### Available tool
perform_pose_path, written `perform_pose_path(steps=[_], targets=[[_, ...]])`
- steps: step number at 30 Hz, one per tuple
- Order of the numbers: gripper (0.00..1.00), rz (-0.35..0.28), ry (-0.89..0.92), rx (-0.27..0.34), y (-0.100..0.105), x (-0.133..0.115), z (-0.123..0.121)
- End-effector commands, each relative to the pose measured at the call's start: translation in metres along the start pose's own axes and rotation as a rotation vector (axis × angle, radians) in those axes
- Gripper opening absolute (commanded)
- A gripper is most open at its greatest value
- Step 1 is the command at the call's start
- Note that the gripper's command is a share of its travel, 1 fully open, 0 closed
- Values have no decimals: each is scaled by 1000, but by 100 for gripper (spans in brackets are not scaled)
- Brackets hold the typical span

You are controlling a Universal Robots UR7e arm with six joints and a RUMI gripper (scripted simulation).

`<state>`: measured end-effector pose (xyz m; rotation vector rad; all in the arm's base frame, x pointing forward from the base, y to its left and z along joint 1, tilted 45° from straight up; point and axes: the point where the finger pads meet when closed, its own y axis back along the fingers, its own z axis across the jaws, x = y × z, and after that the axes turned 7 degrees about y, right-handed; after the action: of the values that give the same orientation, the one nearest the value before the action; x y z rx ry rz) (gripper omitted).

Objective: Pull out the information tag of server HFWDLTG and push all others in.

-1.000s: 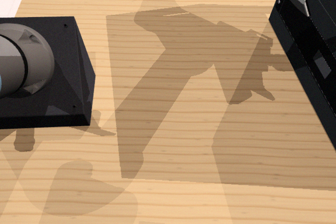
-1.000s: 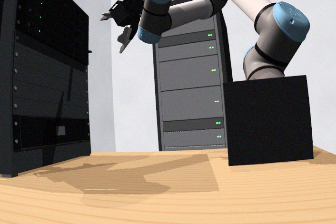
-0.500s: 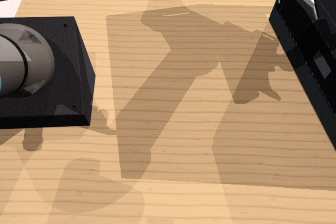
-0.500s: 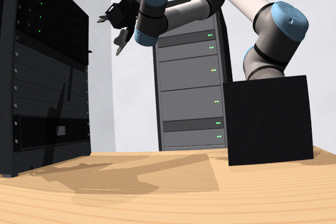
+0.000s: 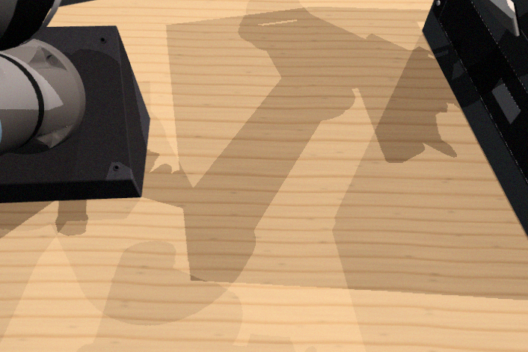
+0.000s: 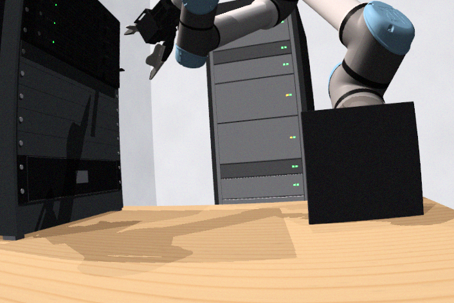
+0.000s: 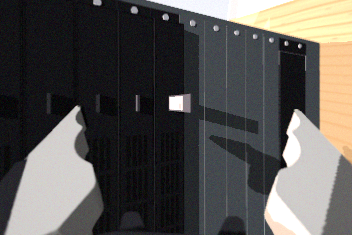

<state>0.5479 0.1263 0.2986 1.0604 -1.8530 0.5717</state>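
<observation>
The black server rack (image 6: pixel 58 101) stands at the left of the exterior view and fills the wrist view (image 7: pixel 150 121), turned sideways there. One pale information tag (image 7: pixel 179 103) sticks out of the rack's front; it also shows as a small tab at the rack's edge (image 6: pixel 121 69). Three other tags (image 7: pixel 137 103) to its left sit flush and dim. No tag's print is readable. My gripper (image 6: pixel 141 51) is open and empty, held in the air a short way in front of the rack's upper half, fingers spread wide (image 7: pixel 185 171) to either side of the protruding tag.
A second grey rack (image 6: pixel 256 109) stands behind the arm. The arm's black base block (image 6: pixel 361 161) sits at the right (image 5: pixel 72 113). The rack's lower front (image 5: pixel 482 84) borders the wooden table top (image 5: pixel 277 211).
</observation>
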Motion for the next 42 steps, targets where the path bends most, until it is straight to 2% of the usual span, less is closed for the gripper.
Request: perform_pose_path(steps=[1,15,42], targets=[[100,1,-1,2,-9,-4,-2],[100,1,-1,2,-18,-9,-3],[100,0,0,2,-17,-9,-3]])
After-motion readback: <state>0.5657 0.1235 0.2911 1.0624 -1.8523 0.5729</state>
